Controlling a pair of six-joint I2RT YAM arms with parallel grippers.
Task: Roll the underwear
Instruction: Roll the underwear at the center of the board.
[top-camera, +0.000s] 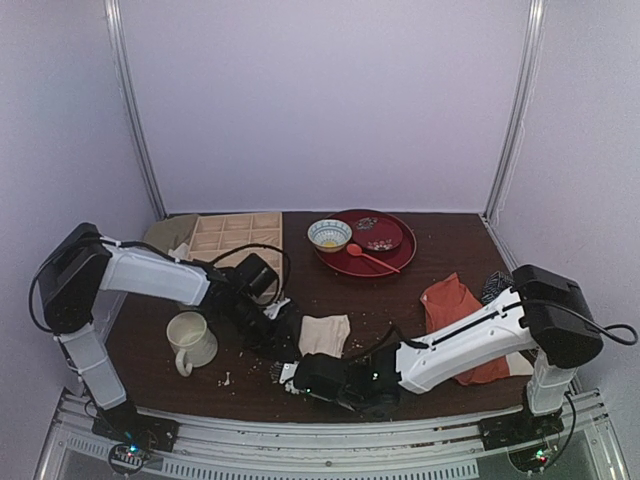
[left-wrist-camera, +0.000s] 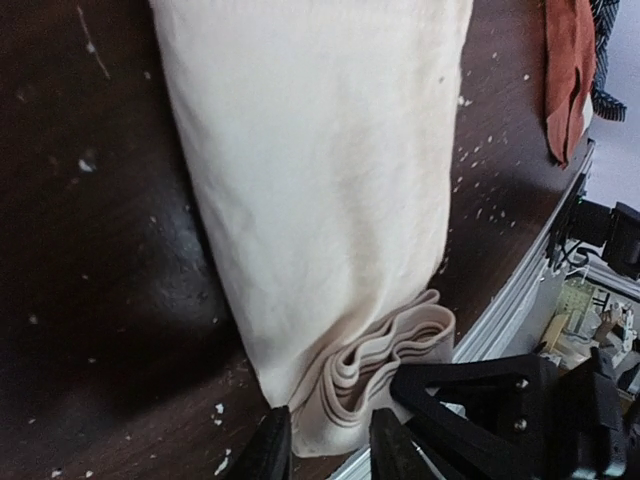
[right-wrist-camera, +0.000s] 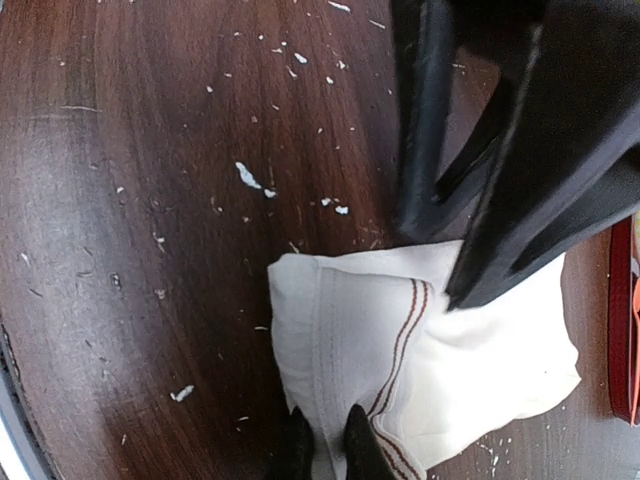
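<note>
Cream underwear folded flat on counter, near front edge, between both arms. Left hand fingers apart, layered fabric end lying in gap. Right hand pinched together on fabric edge beside brown stripes. Mug to left, orange cloth to right

Both arms are crowding the near middle of the table, the left pincer sitting at the left edge of the underwear and the right pincer blocking its near side. The mug is standing just left of them and the orange-red garment is lying to the right, under the right arm. Bare wood is lying open behind the underwear, up to the wooden tray and the red plate.
</note>
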